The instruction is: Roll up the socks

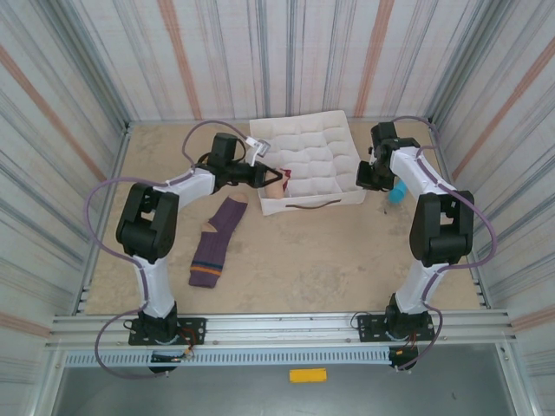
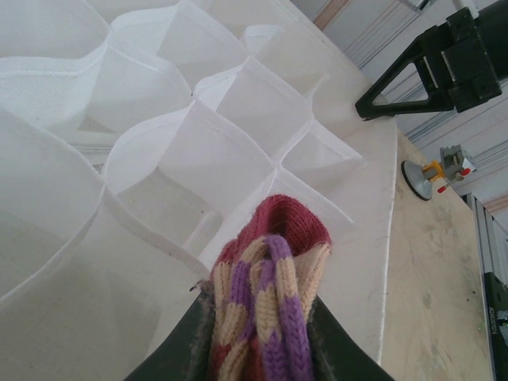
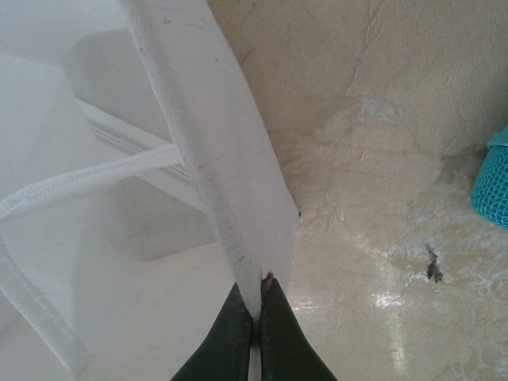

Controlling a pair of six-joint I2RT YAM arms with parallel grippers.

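I have the left gripper (image 1: 264,176) clamped on the beige sock (image 1: 276,180), bunched up at the near-left corner of the white organizer (image 1: 334,201). In the left wrist view the sock (image 2: 274,230) sticks out past the fingers (image 2: 178,349) as a knot of dark red, beige and purple knit, above the fabric cells (image 2: 230,103). I cannot tell whether it touches a divider.

The right gripper (image 3: 258,305) is pinched closed on the organizer's right-hand outer wall (image 3: 198,119), right at its top edge. From above, that gripper (image 1: 366,178) sits against the organizer's right side, with the turquoise object (image 1: 397,192) just beside it on the table (image 1: 303,260).

The purple sock (image 1: 217,243) lies flat and unrolled on the table, its toe end close to the organizer, orange-striped end toward me, beside the left arm.

Room: bare table runs from the purple sock across to the right arm's base. The organizer's far edge sits close to the back striped wall (image 1: 286,52).

The turquoise object (image 3: 492,178) is cut off at the frame edge in the right wrist view. The held sock's lower part is hidden between the fingers
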